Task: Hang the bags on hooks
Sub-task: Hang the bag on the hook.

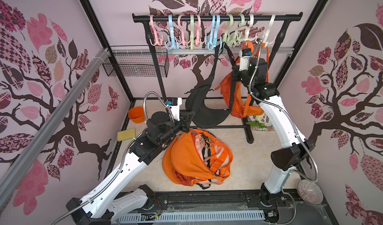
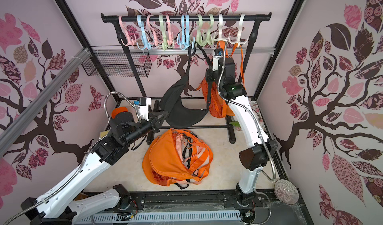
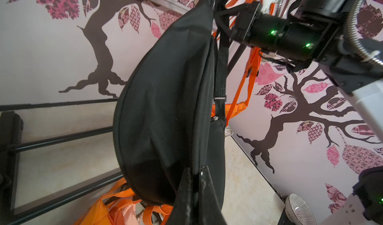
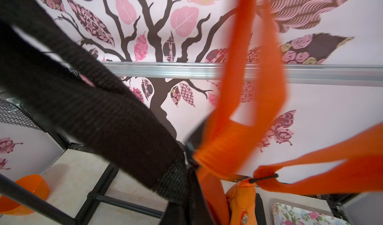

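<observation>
At the back of the tabletop (image 1: 250, 163) stands a black clothes rack (image 1: 207, 18) with a row of pastel plastic hooks (image 1: 192, 33) along its top bar. The black sling bag (image 1: 205, 109) hangs there in both top views: its black strap (image 1: 216, 53) loops over a prong of the blue hook (image 1: 214, 38) near the middle of the bar, and the crescent body dangles low, just above the rack's bottom crossbar.

The left gripper (image 1: 189, 119) reaches in level from the left side of the bag. In the left wrist view its jaws are pressed together with the bag's lower seam pinched between them (image 3: 195, 171). The right gripper (image 1: 234, 76) is raised on the other side, and its jaws are closed around the strap partway between the hook and the bag, as the left wrist view also shows (image 3: 220, 19). In the right wrist view the strap (image 4: 93, 99) runs across the frame and down into the jaws, with blurred orange straps (image 4: 248, 78) right beside it.

Those straps belong to an orange bag (image 1: 238, 103) hanging from a white hook (image 1: 251, 37), just behind the right gripper. A heap of orange bags (image 1: 192, 157) lies on the tabletop in front of the rack. An orange bowl (image 1: 136, 115) and a yellow sponge (image 1: 126, 134) sit by the left wall, below a wire basket (image 1: 136, 66), and a ribbed plate (image 1: 310, 191) rests at the near right corner.
</observation>
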`<state>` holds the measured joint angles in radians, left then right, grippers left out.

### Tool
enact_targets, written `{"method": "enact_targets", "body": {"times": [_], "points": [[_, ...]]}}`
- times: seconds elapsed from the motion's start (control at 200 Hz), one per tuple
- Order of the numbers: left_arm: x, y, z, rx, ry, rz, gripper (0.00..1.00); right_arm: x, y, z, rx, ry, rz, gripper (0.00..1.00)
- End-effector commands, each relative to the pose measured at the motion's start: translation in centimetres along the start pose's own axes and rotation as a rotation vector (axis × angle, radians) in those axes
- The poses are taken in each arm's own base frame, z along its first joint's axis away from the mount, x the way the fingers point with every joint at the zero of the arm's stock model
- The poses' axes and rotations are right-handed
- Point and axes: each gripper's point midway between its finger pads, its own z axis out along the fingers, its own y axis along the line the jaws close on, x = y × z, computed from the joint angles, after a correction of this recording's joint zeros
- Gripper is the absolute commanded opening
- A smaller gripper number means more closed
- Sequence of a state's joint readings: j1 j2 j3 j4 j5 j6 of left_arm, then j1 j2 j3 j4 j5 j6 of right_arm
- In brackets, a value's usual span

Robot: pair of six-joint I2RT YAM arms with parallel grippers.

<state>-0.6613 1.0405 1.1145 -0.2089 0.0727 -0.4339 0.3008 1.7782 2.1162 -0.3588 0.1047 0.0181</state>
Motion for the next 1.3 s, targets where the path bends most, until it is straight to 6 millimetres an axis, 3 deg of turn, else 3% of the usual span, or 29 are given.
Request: {"method": "enact_targets", "body": {"times": [0.0,0.185,0.385,0.43,0.49,0.52,0.64,1.005,1.295], "points": [[0.9,-0.3,0.5,0.033,0.010,-0.023,0.00,-4.5,-2.0,-3.4,0.072,-0.124,0.005,0.00],[3.1,0.1,2.2,0.043,0.072,-0.048,0.00,-4.8,-3.9,-4.7,0.144,-0.140,0.000,0.00],[4.1,0.2,3.0,0.055,0.105,-0.058,0.25,-4.9,-5.2,-5.6,0.216,-0.149,-0.012,0.05],[4.2,0.0,2.9,0.062,0.107,-0.055,0.36,-4.8,-5.5,-5.7,0.232,-0.146,-0.014,0.17],[4.1,0.0,2.7,0.061,0.103,-0.056,0.47,-4.7,-5.2,-5.9,0.210,-0.149,-0.025,0.53],[4.0,0.1,2.6,0.058,0.098,-0.055,0.51,-4.7,-4.7,-6.0,0.180,-0.151,-0.033,0.64],[3.6,0.3,2.0,0.042,0.076,-0.052,0.57,-4.1,-3.9,-6.7,0.126,-0.152,-0.035,0.78],[5.0,1.7,1.6,-0.011,0.094,-0.078,0.62,-1.8,0.0,-10.9,-0.116,-0.142,-0.001,0.85],[7.9,5.6,1.0,-0.200,0.163,-0.124,0.68,3.5,2.1,-12.7,-0.187,-0.041,0.029,0.87]]}}
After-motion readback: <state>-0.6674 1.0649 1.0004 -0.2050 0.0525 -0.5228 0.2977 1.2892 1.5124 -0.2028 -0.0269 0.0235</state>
